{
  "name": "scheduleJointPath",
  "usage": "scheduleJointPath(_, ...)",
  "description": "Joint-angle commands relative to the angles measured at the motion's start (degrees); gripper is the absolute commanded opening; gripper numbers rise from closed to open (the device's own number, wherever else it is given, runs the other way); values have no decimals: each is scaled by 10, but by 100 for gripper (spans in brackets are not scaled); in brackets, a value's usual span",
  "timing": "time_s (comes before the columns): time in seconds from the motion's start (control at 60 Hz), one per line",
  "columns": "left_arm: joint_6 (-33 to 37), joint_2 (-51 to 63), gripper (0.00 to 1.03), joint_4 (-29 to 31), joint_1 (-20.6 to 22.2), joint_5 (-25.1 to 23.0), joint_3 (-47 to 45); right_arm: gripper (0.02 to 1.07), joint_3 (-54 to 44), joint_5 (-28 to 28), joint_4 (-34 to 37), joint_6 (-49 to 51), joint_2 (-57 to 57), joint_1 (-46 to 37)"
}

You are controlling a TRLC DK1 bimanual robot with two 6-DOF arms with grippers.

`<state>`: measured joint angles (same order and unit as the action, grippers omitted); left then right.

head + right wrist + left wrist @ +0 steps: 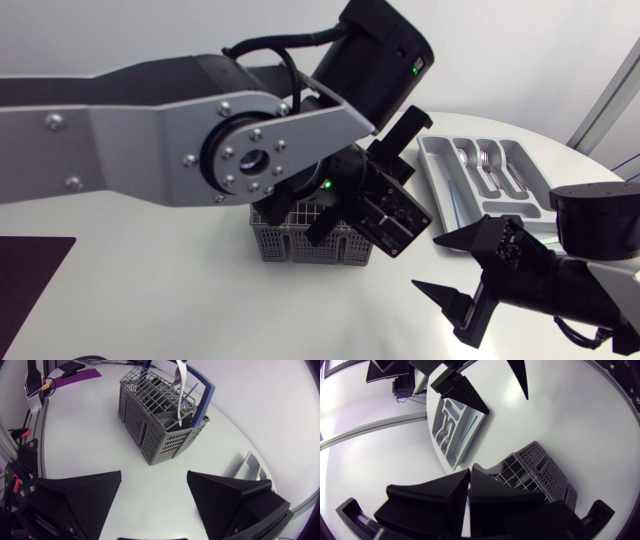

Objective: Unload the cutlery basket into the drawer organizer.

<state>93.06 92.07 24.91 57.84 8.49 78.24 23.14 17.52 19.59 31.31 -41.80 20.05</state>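
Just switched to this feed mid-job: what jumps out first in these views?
The left arm fills the head view, hanging over the grey cutlery basket at the table's middle, where a pale utensil sticks up by the blue handle. The right gripper sits open nearby, and the drawer organizer at the far right already holds cutlery.

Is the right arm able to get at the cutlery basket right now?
Probably yes: the right gripper, jaws open, faces the cutlery basket with nothing between them; the left arm hangs over its top.
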Motion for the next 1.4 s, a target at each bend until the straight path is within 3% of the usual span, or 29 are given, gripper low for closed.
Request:
scheduleJointPath(0.0, 15, -23, 18, -13, 7, 1, -23, 97, 5, -6, 11, -14, 8, 5)
scheduleJointPath(0.217, 30, -37, 18, -49, 7, 6, -72, 97, 5, -6, 14, -16, 13, 5)
scheduleJointPath(0.517, -2, -29, 18, -73, 24, 40, -77, 97, 8, -6, 12, -16, 9, 7)
scheduleJointPath(0.783, 65, -55, 18, -128, 27, 37, -139, 97, 7, -6, 15, -17, 10, 7)
scheduleJointPath(1.383, 150, -61, 18, -101, 4, -18, -127, 97, 4, -6, -13, -22, -21, 11)
